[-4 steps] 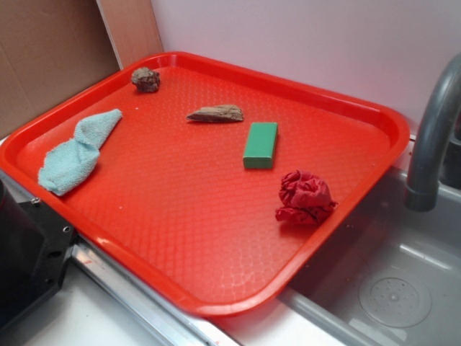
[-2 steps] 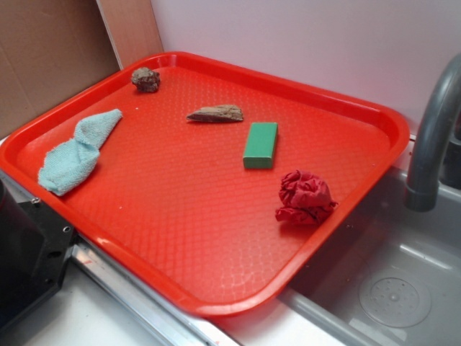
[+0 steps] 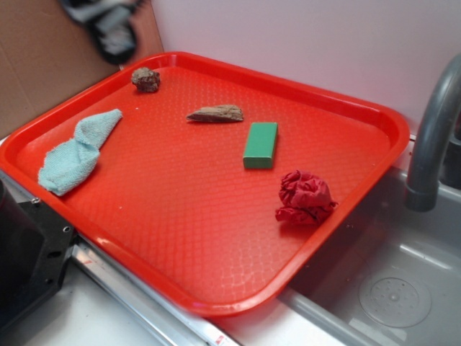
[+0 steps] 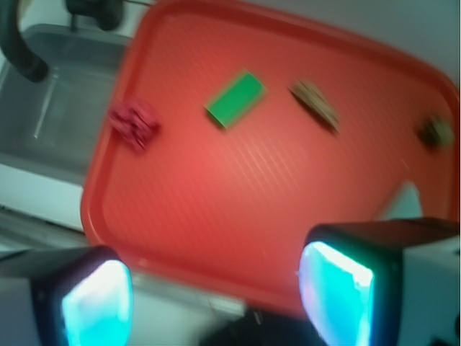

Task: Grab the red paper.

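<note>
Pale wall (image 3: pixel 302 43) filled upper right of frame. Brown cardboard panel (image 3: pixel 43 65) stood upper left. Steel sink (image 3: pixel 389 281) sat lower right, grey faucet (image 3: pixel 432 137) curving above it. White counter (image 3: pixel 72 324) ran lower left. Light even, soft.

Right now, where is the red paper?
Exterior view: the red paper sits near the red tray's right rim, just below-right of the green block, beside the sink.
</note>
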Controlling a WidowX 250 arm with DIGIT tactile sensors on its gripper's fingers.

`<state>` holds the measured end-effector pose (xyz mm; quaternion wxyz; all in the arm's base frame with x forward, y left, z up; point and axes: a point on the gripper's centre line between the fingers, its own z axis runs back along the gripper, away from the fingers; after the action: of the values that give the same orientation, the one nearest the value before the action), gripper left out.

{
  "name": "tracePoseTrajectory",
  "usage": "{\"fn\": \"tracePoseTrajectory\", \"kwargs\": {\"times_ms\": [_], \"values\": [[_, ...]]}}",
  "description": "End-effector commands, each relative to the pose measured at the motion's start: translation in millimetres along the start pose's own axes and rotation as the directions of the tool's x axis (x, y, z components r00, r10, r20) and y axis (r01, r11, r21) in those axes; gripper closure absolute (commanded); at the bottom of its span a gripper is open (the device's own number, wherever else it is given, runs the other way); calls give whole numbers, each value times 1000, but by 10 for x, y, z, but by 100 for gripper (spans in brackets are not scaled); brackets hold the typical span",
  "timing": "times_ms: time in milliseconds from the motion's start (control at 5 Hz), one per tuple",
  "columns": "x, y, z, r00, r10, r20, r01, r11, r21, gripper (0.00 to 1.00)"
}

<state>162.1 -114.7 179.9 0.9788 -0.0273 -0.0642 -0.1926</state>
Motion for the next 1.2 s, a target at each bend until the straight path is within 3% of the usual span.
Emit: {"fn": "tracePoseTrajectory", "kwargs": {"times_ms": [0,200,400,600,800,1000], "values": [[670,-196,-759,972,-227,53,227,974,-2,0],[881,-32,-1106,958,-284,36,285,959,-1,0],[795,-100,-1289,937,-350,-11,349,935,-64,0],[806,58,-914,938,-340,68,346,927,-147,0],[804,158,-604,932,-335,136,347,935,-73,0],[822,94,-687,919,-370,133,384,918,-103,0]]}}
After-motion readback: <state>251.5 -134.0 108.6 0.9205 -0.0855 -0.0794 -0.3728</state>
